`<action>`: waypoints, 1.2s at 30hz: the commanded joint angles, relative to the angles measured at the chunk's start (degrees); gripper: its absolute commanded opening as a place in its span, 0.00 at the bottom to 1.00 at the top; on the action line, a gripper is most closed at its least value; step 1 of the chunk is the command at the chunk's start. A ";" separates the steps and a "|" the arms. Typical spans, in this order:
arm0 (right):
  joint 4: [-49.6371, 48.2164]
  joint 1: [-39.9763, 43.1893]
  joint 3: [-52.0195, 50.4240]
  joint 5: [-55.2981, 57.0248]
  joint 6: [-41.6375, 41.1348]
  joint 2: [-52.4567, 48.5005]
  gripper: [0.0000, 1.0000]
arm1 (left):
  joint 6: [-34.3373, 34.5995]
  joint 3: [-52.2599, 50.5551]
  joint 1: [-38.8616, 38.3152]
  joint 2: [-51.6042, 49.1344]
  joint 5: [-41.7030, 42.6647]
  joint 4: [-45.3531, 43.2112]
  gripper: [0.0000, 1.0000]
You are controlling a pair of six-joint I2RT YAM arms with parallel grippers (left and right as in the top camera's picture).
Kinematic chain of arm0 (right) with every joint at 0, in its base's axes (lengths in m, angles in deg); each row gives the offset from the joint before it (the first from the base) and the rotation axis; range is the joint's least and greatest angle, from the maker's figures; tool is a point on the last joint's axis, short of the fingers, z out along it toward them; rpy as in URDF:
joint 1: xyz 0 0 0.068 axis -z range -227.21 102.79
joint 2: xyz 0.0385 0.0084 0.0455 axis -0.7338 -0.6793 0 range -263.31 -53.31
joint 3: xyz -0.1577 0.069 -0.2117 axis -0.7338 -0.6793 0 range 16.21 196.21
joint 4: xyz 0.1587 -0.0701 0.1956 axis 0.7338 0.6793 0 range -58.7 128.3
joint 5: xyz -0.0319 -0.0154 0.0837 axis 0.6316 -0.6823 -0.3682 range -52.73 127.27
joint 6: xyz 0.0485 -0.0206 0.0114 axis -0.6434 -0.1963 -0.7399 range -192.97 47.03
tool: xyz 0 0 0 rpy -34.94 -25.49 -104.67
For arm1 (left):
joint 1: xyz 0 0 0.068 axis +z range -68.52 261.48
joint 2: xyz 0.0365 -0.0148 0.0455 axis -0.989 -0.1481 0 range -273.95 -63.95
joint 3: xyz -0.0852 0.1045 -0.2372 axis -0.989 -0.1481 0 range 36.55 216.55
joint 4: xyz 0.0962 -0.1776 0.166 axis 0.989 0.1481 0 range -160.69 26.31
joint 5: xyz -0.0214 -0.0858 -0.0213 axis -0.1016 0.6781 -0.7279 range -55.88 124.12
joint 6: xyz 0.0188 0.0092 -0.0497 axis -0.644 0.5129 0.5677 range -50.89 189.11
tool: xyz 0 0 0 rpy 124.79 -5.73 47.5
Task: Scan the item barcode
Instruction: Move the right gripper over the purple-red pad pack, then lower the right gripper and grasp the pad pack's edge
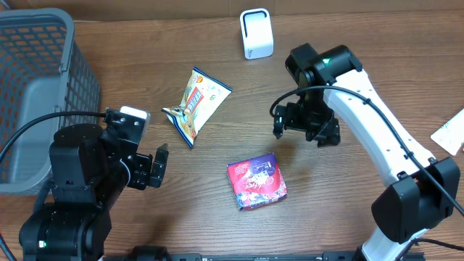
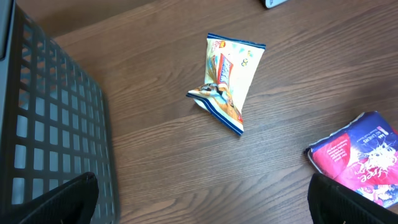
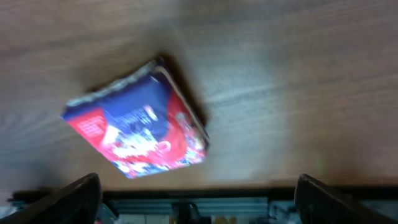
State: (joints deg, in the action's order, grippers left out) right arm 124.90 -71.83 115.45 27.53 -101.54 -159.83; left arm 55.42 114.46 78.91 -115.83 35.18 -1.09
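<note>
Wooden desk (image 1: pixel 145 43), white scanner (image 1: pixel 257 33) at far centre. Right jaws wide, empty, hovering. Red-blue packet (image 1: pixel 257 182) lies flat, near-left of them, well apart. Left jaws wide, empty too. Best way: centre right jaws over packet, straddle opposite edges, descend level, then turn barcode toward scanner.

surface: brown wood-grain table (image 1: pixel 203 206) | extent: fills all three views | light: even, faint sheen
</note>
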 commanded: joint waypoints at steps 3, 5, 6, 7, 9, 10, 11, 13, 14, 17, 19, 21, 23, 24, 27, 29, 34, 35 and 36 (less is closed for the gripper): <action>1.57 0.17 -3.02 -0.81 0.61 1.73 1.00 | -0.46 0.02 0.35 0.13 -0.35 -0.17 1.00; 0.00 0.17 -4.81 0.17 0.85 1.73 1.00 | -0.46 0.02 0.35 0.13 -0.35 -0.17 1.00; -1.27 0.07 -6.03 0.76 0.85 1.73 1.00 | -0.46 0.02 0.35 0.13 -0.35 -0.15 1.00; -2.69 -0.11 -7.21 1.14 1.29 1.73 1.00 | -0.46 0.02 0.35 0.15 -0.35 -0.11 1.00; -7.23 -0.81 -10.69 1.73 3.65 1.73 1.00 | -0.46 0.02 0.35 0.15 -0.35 0.04 1.00; -9.33 -1.11 -12.28 2.23 4.04 1.73 1.00 | -0.46 0.02 0.35 0.13 -0.35 0.09 1.00; -11.93 -1.40 -14.43 2.29 4.50 1.73 1.00 | -0.46 0.02 0.35 0.15 -0.35 0.20 1.00; -15.28 -1.79 -18.21 1.73 4.42 1.73 1.00 | -0.46 0.02 0.35 0.15 -0.35 0.35 1.00; -16.39 -1.97 -19.91 1.49 4.44 1.73 1.00 | -0.46 0.02 0.35 0.13 -0.35 0.46 1.00; -18.21 -2.64 -22.93 0.90 5.14 1.73 1.00 | -0.48 0.02 0.35 0.13 -0.35 0.44 1.00; -19.47 -3.45 -23.71 -2.58 7.82 1.73 1.00 | -0.48 0.02 0.35 0.13 -0.37 0.39 1.00; -21.03 -4.52 -23.76 -7.85 11.21 1.75 1.00 | -0.48 0.02 0.35 0.13 -0.37 0.42 1.00; -22.95 -5.53 -23.76 -12.72 13.94 1.79 1.00 | -0.48 0.02 0.35 0.13 -0.37 0.44 1.00; -24.06 -6.10 -23.76 -14.60 15.08 1.79 1.00 | -0.48 0.02 0.35 0.13 -0.37 0.46 1.00; -26.69 -7.54 -23.76 -15.69 16.31 1.79 1.00 | -0.48 0.02 0.35 0.13 -0.37 0.57 1.00; -28.68 -8.81 -23.78 -15.65 18.05 1.79 1.00 | -0.48 0.02 0.35 0.13 -0.39 0.66 1.00; -31.50 -9.44 -23.93 -13.38 18.16 1.79 1.00 | -0.48 0.02 0.35 0.13 -0.37 0.68 1.00; -31.93 -9.44 -23.93 -12.46 18.18 1.79 1.00 | -0.48 0.02 0.35 0.13 -0.37 0.68 1.00; -32.41 -9.44 -23.93 -11.69 18.16 1.79 1.00 | -0.48 0.02 0.35 0.13 -0.37 0.68 1.00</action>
State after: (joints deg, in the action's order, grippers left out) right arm 93.36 -81.16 91.61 14.22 -84.76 -159.54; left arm 55.42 114.46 78.91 -115.83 35.20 -0.41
